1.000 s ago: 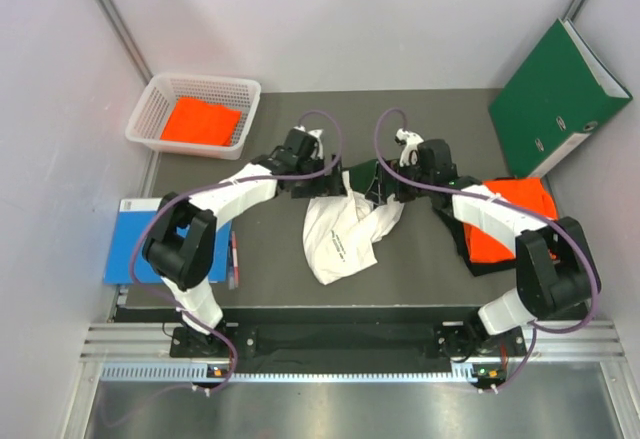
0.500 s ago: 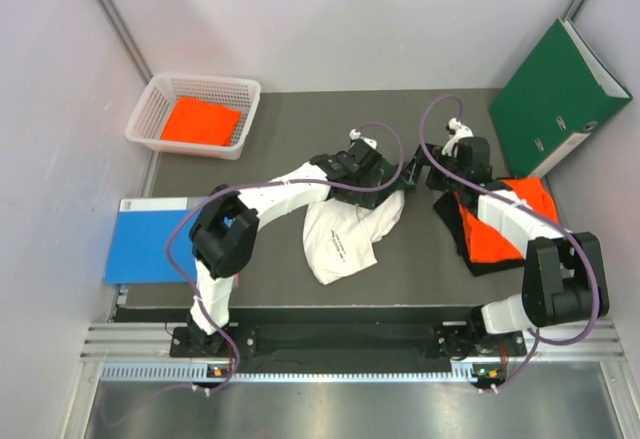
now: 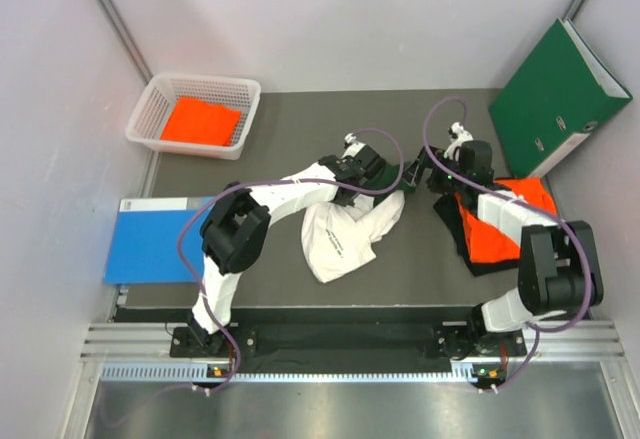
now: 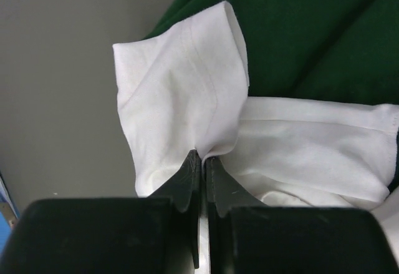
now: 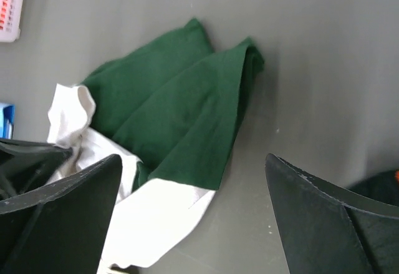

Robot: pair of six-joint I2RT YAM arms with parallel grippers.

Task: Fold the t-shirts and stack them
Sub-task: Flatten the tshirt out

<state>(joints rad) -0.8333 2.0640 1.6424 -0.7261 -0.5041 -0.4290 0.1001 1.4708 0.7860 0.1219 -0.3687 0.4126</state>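
two arms meet over the middle of the table (image 3: 280, 129), where the white t-shirt (image 3: 345, 234) lies crumpled, its dark chest print facing up and its dark green sleeves bunched at the far right end. the left gripper (image 3: 372, 174) reaches across to that far end, and the left wrist view shows its jaws pinched fully together on a raised fold of the white t-shirt (image 4: 187, 99), with the cloth puckering just where the left gripper (image 4: 201, 156) bites and green fabric lying behind it. the right gripper (image 3: 425, 171) sits just right of the left one. its jaws are spread wide and hold nothing. in its wrist view the right gripper (image 5: 193, 158) hangs above a green sleeve of the white t-shirt (image 5: 181, 112), which lies flat on the dark table surface.

on the right side of the table, under the right arm, an orange t-shirt (image 3: 505, 224) rests on top of a black t-shirt (image 3: 470, 249). a folded orange t-shirt (image 3: 200, 121) lies inside the white basket (image 3: 143, 119) at the far left corner. a green binder (image 3: 555, 99) leans at the far right, and a blue book (image 3: 145, 244) lies flat at the left edge.
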